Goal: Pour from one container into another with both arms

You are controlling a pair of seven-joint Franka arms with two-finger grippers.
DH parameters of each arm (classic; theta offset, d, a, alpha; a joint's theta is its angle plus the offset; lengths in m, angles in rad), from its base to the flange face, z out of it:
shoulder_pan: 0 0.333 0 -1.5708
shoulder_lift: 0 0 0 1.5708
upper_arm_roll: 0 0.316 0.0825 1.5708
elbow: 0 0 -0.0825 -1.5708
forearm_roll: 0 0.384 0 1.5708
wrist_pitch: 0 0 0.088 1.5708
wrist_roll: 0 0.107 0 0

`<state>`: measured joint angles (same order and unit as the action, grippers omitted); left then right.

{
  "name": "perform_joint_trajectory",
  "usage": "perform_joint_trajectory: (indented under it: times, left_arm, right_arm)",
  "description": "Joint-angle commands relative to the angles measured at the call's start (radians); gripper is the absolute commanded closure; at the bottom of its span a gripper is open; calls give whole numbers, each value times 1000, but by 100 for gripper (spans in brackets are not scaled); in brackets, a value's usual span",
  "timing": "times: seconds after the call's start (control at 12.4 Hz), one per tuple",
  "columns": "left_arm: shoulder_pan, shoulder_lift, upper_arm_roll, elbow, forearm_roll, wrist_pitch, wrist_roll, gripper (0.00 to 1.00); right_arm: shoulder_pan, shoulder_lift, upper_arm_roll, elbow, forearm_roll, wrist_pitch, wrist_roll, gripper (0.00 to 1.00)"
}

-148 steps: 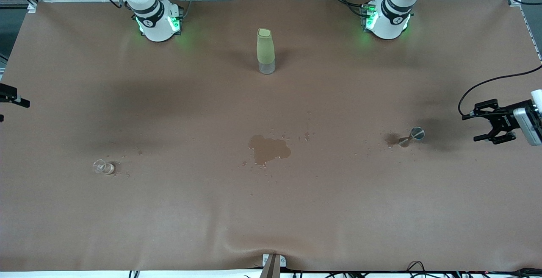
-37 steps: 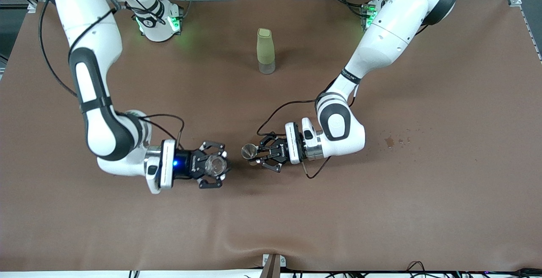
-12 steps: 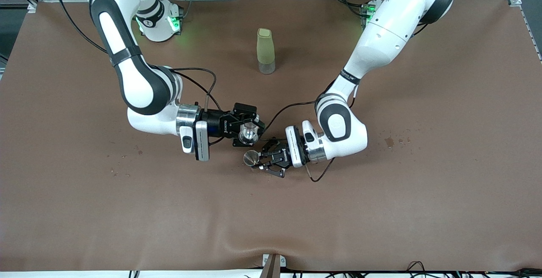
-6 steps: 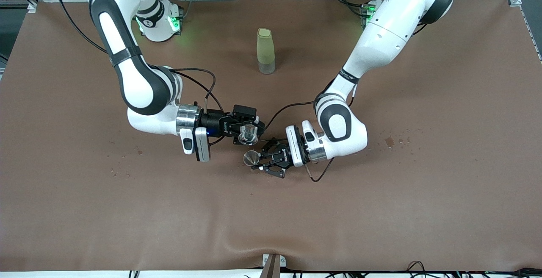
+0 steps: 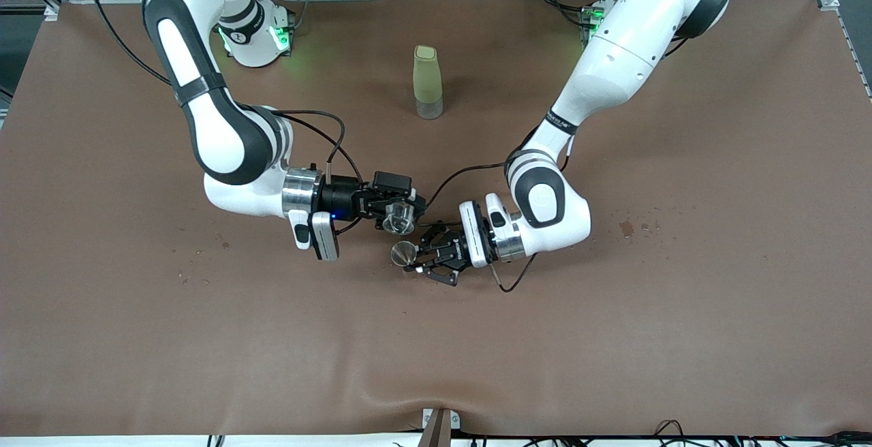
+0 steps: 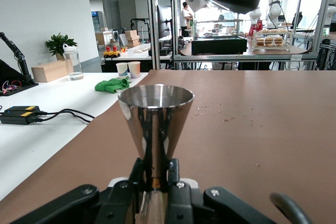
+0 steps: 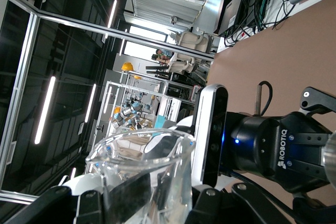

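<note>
Metal cone cup (image 5: 403,253) is clamped upright by the left hand (image 5: 421,261) over the middle of the counter (image 5: 681,338). Just beside it, a clear glass beaker (image 5: 399,216) is clamped, tilted, by the right hand (image 5: 394,204).

Green bottle (image 5: 427,82) upright, brown tbl (image 5: 681,331).

Brown-covered table (image 5: 715,338) bearing an upright green bottle (image 5: 427,82) and scattered dark stains (image 5: 627,227).
</note>
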<state>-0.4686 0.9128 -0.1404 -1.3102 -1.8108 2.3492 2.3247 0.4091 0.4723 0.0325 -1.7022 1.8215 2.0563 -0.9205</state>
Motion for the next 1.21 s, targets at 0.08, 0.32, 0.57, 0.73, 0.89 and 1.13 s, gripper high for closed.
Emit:
perform_joint_trajectory:
  times: [0.08,0.32,0.57,0.73,0.89,1.13]
  left_arm:
    - [-2,1,2,5,-39,-33,30,100]
    - [-2,0,2,3,-39,-34,30,100]
    - [-2,0,2,3,-38,-34,30,100]
    - [-1,0,4,3,-36,-36,30,100]
    - [2,0,4,3,-36,-36,30,100]
    - [4,-3,2,5,-36,-36,30,100]
  right_arm:
    - [-1,-24,-2,-4,19,-1,87,100]
    - [-1,-23,-2,1,19,-1,103,100]
    - [-1,-20,-3,-2,19,-1,104,100]
    - [-3,-20,-2,-5,19,-2,110,100]
    - [-3,-21,-2,-7,19,-2,133,100]
    - [-7,-21,-2,-7,19,-4,140,100]
